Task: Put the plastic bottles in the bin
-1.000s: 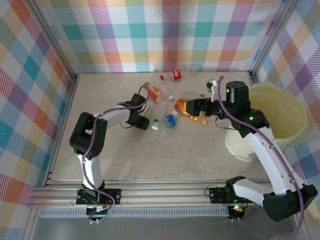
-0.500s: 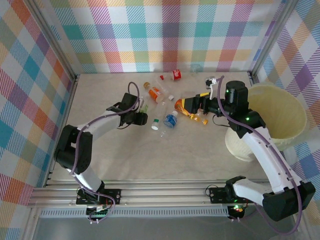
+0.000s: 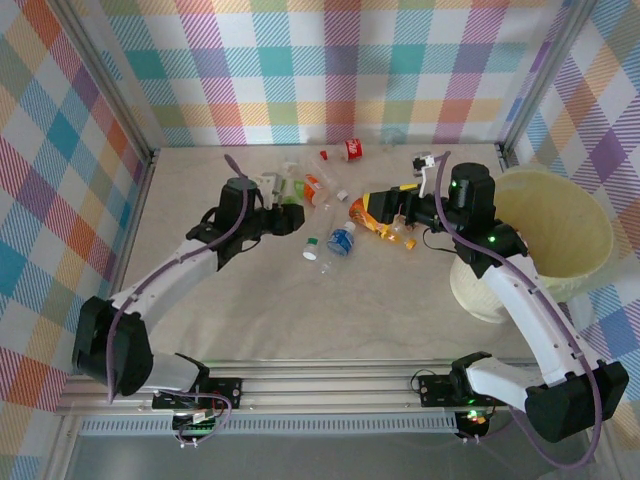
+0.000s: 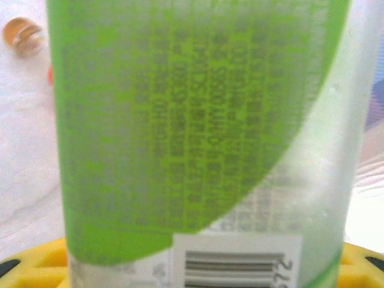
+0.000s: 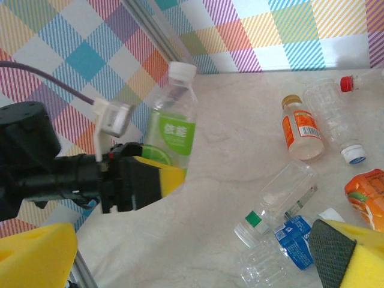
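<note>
My left gripper [image 3: 284, 218] is shut on a clear plastic bottle with a green label [image 3: 291, 196], held off the table at the left of the pile. In the left wrist view that bottle [image 4: 180, 120] stands right in front of the lens, between the yellow fingers [image 4: 27, 264]. From the right wrist it [image 5: 171, 129] stands upright, white cap on top. My right gripper [image 3: 385, 222] hangs open over the pile, nothing between its fingers [image 5: 36, 252]. On the table lie an orange-label bottle [image 5: 300, 129], a blue-label one [image 5: 294, 240] and a clear one [image 5: 279, 201]. The cream bin [image 3: 478, 290] stands at the right.
A crushed orange bottle [image 5: 366, 198] lies by my right finger. A red-capped clear bottle [image 5: 336, 102] with a red label lies toward the back wall. Checked walls and metal posts enclose the table. The near half of the table is bare.
The left arm has stretched out and risen, carrying the green-label bottle up and toward the back. The right gripper has stayed open, almost in place.
</note>
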Tool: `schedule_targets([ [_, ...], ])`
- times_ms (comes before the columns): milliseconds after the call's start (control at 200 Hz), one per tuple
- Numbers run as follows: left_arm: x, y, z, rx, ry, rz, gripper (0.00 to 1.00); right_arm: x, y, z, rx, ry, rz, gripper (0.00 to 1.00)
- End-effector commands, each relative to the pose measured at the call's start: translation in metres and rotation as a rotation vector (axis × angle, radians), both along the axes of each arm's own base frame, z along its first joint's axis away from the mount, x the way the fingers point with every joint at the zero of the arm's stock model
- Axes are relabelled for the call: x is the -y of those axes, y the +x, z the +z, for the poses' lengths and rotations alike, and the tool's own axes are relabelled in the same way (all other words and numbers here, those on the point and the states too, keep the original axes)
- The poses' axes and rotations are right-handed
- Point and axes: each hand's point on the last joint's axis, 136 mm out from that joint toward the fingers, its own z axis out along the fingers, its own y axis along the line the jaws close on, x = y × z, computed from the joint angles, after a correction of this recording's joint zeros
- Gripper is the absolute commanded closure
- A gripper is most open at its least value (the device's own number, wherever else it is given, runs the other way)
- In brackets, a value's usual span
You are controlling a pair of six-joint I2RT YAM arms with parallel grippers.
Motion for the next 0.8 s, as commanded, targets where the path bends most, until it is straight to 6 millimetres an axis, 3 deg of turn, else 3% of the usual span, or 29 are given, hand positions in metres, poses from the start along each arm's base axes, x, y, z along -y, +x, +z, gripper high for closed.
schedule_targets([
  [0, 0.019, -0.016, 0.046, 0.081, -0.15, -0.073, 0.68, -0.003, 0.005, 0.006, 0.017, 0.031, -0.008, 0.0],
  [160, 0.037, -0.035, 0.071, 0.089, -0.252, -0.166, 0.68, -0.012, 0.002, 0.01, 0.011, 0.064, 0.052, 0.0],
  [490, 0.075, -0.083, 0.125, 0.151, -0.398, -0.44, 0.67, -0.041, -0.017, 0.036, -0.022, 0.201, 0.291, 0.0],
  [795, 0.106, -0.119, 0.152, 0.163, -0.477, -0.654, 0.66, -0.055, -0.023, 0.069, 0.069, 0.266, 0.41, 0.0],
])
